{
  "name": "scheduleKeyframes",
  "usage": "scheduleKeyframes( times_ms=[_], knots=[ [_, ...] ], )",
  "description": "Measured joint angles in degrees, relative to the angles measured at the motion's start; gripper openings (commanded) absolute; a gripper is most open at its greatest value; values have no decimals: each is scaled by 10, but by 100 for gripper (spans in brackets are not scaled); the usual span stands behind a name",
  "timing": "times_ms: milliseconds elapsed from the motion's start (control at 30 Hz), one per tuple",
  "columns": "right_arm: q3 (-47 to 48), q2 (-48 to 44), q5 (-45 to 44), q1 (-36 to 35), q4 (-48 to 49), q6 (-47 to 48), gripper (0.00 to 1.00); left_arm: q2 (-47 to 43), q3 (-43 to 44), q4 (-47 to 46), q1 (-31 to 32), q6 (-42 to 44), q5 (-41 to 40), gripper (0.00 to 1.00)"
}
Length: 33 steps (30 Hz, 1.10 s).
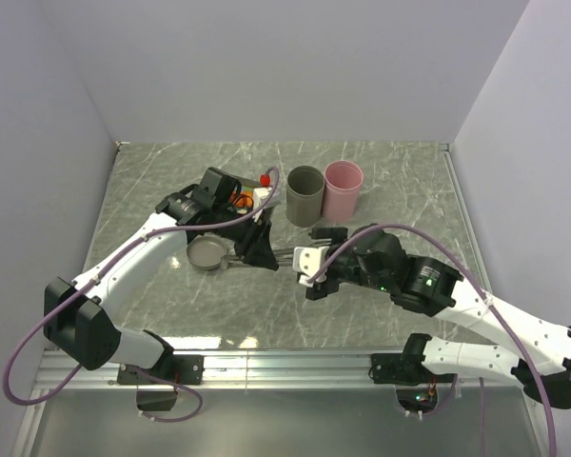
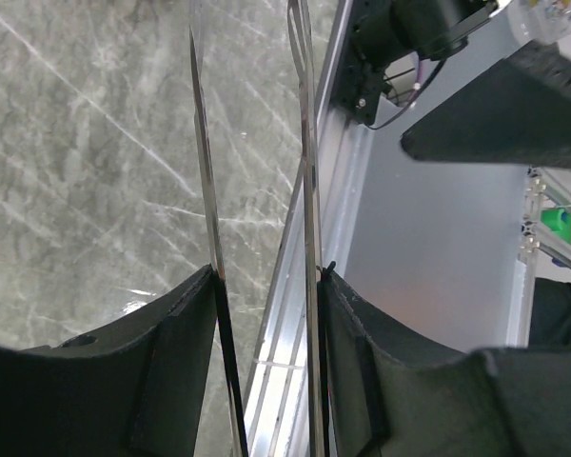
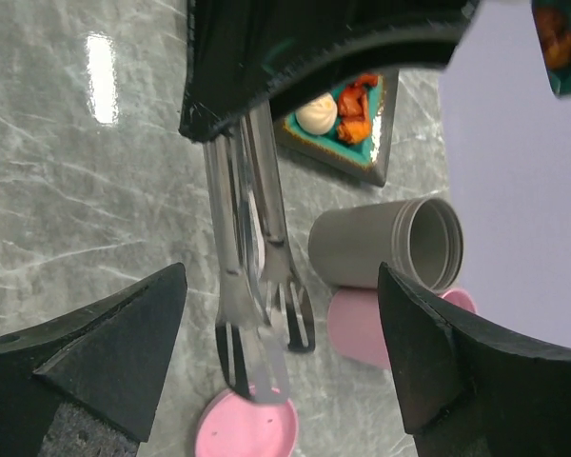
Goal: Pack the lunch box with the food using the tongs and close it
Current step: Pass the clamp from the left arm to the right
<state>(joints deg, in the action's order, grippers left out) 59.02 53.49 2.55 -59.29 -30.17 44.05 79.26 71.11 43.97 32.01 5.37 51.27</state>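
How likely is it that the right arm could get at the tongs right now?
Probably yes: the right gripper is open and the tongs lie just ahead of it, with nothing in between. The left gripper clamps their other end, so it would be a handover.

Figure: laboratory robot cell. I operate inside a bare enclosure, where plain white walls [image 1: 285, 67] box in a marble-look table [image 1: 409, 190]. The left arm [image 1: 133, 252] and right arm [image 1: 495, 319] are bolted to an aluminium rail [image 1: 285, 362].
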Motion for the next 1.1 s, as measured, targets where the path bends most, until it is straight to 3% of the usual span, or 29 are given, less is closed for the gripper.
scheduleKeyframes(
  times_ms=[800,1000,1100],
  knots=[
    [-3,49,-17,-42,10,42,62,1,5,-26,-1,-33,65,48],
    [-10,54,-26,-45,10,59,53,1,9,-28,-1,-33,82,48],
    [-14,57,-32,-45,10,64,44,1,9,-27,-1,-32,88,47]
  ],
)
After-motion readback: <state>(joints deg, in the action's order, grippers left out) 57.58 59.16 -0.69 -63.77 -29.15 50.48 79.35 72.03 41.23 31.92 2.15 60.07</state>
